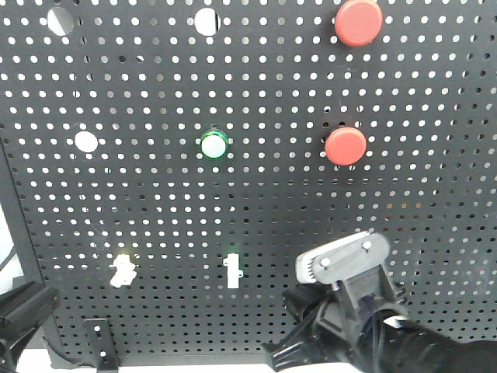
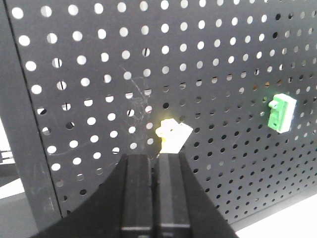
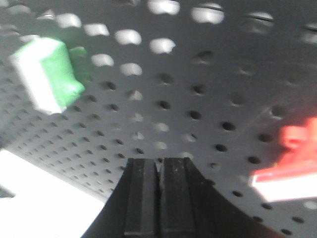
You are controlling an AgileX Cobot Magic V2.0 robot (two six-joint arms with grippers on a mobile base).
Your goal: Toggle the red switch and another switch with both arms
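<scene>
Evidently three toggles showed: the pale yellow switch (image 2: 173, 136) left of the green toggle (image 2: 281, 113), the red switch (image 3: 299, 141) right of it. Two tools, the left tool (image 2: 154, 161) and the right tool (image 3: 159, 163), were each pressed together and empty.

We read the pegboard (image 1: 155, 203) as upright, facing us. Upper push button (image 1: 357, 22) sits at 1 o'clock on the board, with the lower push button (image 1: 345, 145) at its 6 o'clock. Indicator lamp (image 1: 213, 144) is at 9 o'clock of the lower button, same row.

Bottom row: left toggle (image 1: 122, 270), with the middle toggle (image 1: 231, 270) at its 3 o'clock. Right arm (image 1: 365, 318) stands before the board at 5 o'clock, its plate (image 1: 342, 260) at 3 o'clock of the middle toggle.

Left wrist view: left gripper (image 2: 154, 159) just at 6 o'clock of the left toggle.

Right wrist view: right gripper (image 3: 159, 166) sits between the middle toggle at 10 o'clock and the right toggle (image 3: 297, 153) at 3 o'clock, touching neither.
</scene>
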